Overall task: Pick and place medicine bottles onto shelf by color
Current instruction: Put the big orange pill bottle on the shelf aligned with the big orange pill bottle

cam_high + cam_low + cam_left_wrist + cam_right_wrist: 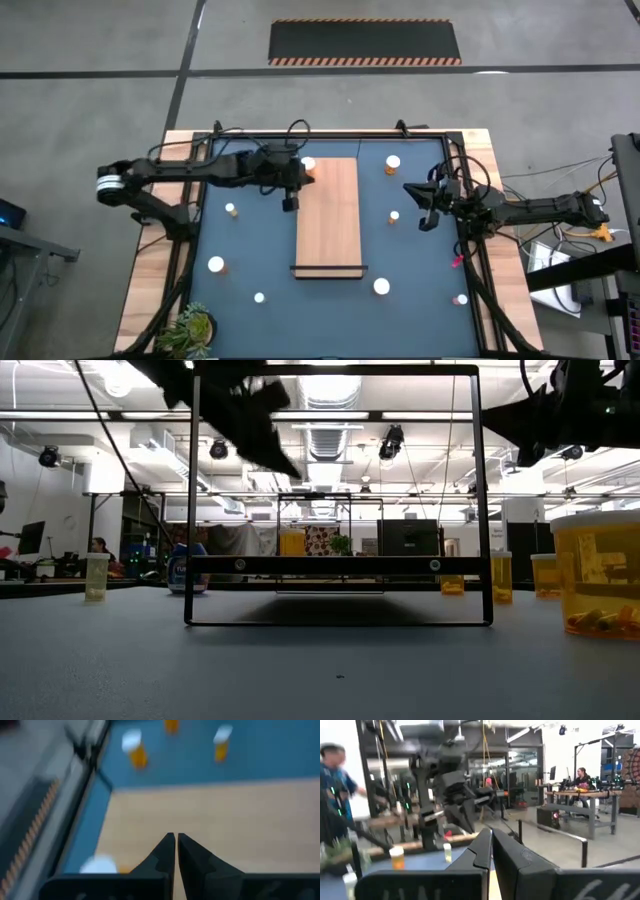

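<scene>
The shelf (328,215) is a long light-brown board lying mid-table. One orange medicine bottle (308,165) with a white cap stands on its far left corner, and its cap (100,865) shows beside my fingers. My left gripper (176,840) hovers shut above the shelf's left edge, holding nothing. My right gripper (412,190) waits shut at the table's right side, raised and also holding nothing. Other orange bottles stand on the blue mat: two (393,162) (394,216) right of the shelf and one (231,209) left of it. A blue bottle (188,568) stands near the shelf's left side.
More white-capped bottles (216,265) (259,297) (381,287) (461,299) stand toward the near edge. A green plant (190,328) sits at the near left corner. A black frame (200,150) runs around the mat. A big amber bottle (600,585) stands close to the low camera.
</scene>
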You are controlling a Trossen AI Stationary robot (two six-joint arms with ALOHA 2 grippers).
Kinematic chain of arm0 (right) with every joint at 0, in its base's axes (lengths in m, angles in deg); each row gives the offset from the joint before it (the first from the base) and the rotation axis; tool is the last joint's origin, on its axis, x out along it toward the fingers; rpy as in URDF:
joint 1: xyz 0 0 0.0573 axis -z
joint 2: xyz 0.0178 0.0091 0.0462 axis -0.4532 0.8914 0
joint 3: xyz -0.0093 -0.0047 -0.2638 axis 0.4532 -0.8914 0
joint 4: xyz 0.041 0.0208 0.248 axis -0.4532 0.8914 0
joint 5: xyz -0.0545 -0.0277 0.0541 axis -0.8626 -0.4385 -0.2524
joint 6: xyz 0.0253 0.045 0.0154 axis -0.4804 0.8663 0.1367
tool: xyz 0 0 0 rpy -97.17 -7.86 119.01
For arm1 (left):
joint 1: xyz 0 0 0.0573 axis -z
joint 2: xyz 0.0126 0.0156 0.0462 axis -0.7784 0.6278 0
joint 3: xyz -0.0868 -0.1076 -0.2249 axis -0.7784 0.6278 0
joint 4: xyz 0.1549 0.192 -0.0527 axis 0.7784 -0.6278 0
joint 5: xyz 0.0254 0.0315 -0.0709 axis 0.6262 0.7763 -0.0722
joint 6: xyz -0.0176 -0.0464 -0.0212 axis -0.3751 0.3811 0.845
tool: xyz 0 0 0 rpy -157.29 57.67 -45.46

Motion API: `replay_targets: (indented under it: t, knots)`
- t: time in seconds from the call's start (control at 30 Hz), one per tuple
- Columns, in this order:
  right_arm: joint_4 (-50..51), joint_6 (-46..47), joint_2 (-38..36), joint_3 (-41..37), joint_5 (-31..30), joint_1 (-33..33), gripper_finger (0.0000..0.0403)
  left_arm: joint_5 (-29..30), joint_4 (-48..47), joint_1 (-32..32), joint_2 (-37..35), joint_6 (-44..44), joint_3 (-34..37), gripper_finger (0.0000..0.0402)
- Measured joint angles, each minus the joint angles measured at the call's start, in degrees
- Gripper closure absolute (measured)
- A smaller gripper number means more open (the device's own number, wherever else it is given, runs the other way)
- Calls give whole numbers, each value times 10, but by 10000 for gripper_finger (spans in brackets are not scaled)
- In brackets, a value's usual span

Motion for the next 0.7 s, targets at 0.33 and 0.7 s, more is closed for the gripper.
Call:
replay_targets:
  t: [0.33, 0.7]
  knots:
    - [-70, -34, 78, 77, 56, 0, 394, -33, 261, 61, -148, -75, 146, 398]
    - [160, 50, 213, 282, 56, 0, 394, -32, 392, 60, -301, -149, 274, 398]
